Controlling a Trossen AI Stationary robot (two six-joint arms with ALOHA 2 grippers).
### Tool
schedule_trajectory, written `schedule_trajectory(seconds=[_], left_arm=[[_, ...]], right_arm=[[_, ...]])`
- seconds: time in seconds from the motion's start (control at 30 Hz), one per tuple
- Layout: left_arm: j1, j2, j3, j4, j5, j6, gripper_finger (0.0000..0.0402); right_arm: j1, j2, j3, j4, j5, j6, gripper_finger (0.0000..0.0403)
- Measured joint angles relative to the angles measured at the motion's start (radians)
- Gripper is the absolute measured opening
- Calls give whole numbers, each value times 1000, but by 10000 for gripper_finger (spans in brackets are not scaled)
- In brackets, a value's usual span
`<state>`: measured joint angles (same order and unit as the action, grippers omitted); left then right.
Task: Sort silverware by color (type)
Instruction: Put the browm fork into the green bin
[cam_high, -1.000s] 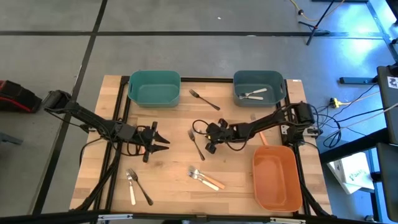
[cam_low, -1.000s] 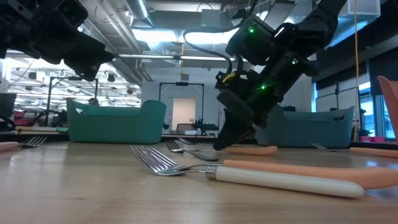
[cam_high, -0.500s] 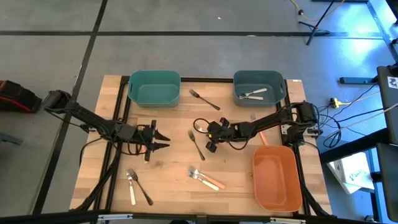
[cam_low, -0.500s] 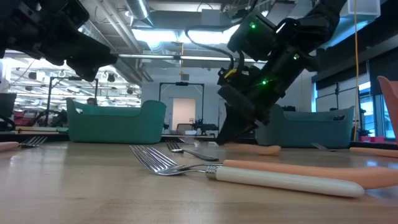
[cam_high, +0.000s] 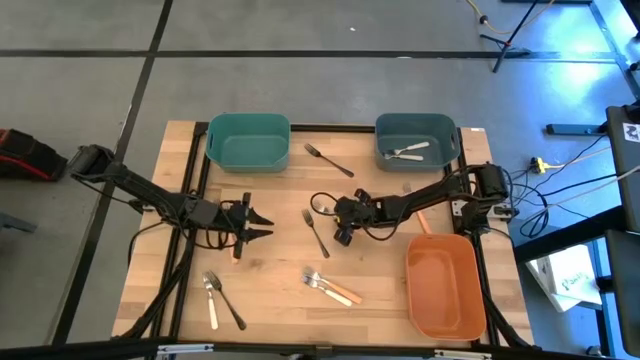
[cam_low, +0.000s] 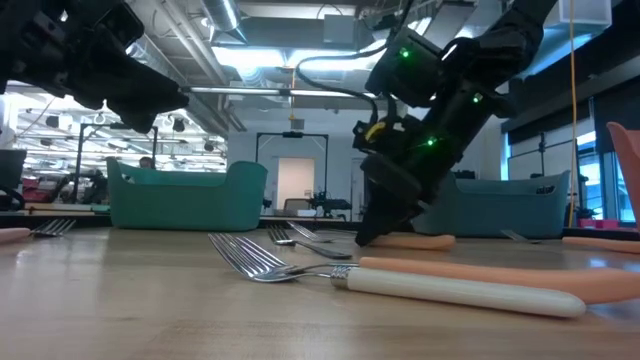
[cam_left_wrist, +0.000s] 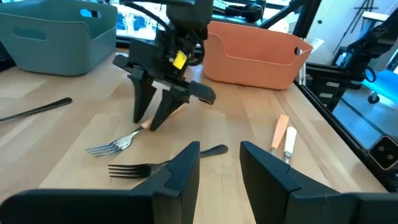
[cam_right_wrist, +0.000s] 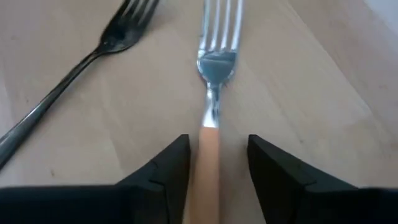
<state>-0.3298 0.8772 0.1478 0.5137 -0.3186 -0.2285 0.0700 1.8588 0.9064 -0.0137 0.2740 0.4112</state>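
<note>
Right claw (cam_high: 338, 226) is sitting low at mid-tabletop, fingers spread and straddling the orange fork (cam_right_wrist: 211, 93) handle; fork is lying flat on the wood, not pinched. Dark fork (cam_right_wrist: 68, 81) is lying just beside it, tines at the same end.

Left claw (cam_high: 262, 227) is hovering over the left half, fingers apart, holding nothing.

Doing it well: keep the handle centred between the fingers, press down to the wood before closing, grip on the handle rather than the metal neck, and avoid catching the dark fork alongside. Looks like it belongs in the orange bin (cam_high: 445, 288), judging by colour.

Room: path from centre to the orange bin at the near right corner is looking open. Another orange handle (cam_high: 424, 222) is lying near the bin's far edge, under the right arm. More forks (cam_high: 328, 286) are sitting nearer the front edge, well apart from the lift path. Teal bins (cam_high: 247, 141) are at the far edge.
</note>
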Motion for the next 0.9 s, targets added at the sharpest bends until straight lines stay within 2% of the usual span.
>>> schedule_trajectory(seconds=[0.1,0.27,0.3,0.5,0.67,0.9], left_arm=[[-1,0,0,-2,-52,30,110],[-5,0,0,-5,-58,15,110],[-4,0,0,-4,-58,7,110],[14,0,0,-2,-63,-25,110],[42,0,0,-1,-65,-33,112],[115,0,0,-1,-110,-59,157]], right_arm=[[0,15,1,22,-16,-57,113],[1,11,1,37,-20,-153,23],[0,11,1,45,-18,-173,15],[-1,16,-2,130,69,-259,32],[1,5,33,147,129,-317,9],[2,4,81,245,155,-430,13]])
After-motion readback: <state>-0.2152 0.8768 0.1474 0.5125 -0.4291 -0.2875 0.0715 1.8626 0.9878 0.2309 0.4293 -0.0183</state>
